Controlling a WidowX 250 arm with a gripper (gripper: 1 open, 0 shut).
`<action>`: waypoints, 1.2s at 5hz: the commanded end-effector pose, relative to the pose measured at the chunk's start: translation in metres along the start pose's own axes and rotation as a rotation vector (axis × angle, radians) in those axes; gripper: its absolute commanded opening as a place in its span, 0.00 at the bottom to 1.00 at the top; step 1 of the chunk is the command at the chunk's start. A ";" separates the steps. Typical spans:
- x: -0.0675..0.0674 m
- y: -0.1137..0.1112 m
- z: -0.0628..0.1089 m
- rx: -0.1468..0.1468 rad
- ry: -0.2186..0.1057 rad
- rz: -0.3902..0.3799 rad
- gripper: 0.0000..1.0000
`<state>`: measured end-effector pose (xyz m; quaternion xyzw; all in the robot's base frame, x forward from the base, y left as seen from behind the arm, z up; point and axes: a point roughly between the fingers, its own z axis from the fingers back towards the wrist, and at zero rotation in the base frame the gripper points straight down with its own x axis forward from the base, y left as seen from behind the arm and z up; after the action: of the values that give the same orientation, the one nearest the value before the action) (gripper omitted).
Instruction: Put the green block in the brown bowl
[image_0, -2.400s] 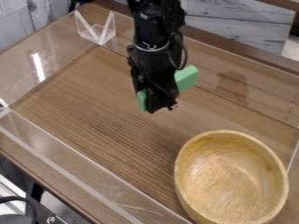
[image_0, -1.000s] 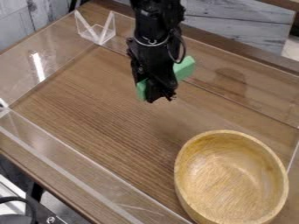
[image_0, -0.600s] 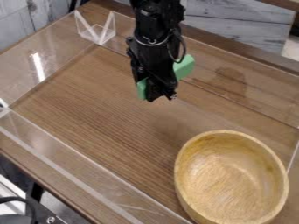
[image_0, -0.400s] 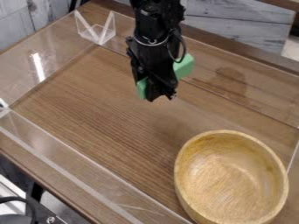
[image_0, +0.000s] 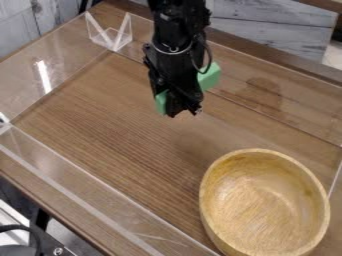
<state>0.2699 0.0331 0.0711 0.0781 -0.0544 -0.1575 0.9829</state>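
The green block (image_0: 209, 76) is caught between the fingers of my black gripper (image_0: 179, 103), which points almost straight down over the middle of the wooden table. Green shows on the right side of the fingers and again at their lower left; the rest of the block is hidden behind the gripper. The gripper is shut on it. The brown bowl (image_0: 265, 205), wide, shallow and of light wood, stands empty at the front right, well apart from the gripper.
Clear acrylic walls (image_0: 80, 190) fence the wooden tabletop (image_0: 107, 120) along its front and left edges. A small clear plastic stand (image_0: 107, 30) sits at the back left. A pale wall runs behind the table.
Since the oldest frame the gripper and the green block have shifted slightly up the picture. Over the last second nothing has visibly moved.
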 end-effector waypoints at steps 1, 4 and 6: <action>0.006 0.002 0.008 0.020 -0.032 0.004 0.00; 0.009 0.000 0.007 0.031 -0.035 0.004 0.00; 0.013 0.002 0.009 0.044 -0.044 0.009 0.00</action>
<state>0.2699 0.0304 0.0669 0.0884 -0.0512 -0.1554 0.9825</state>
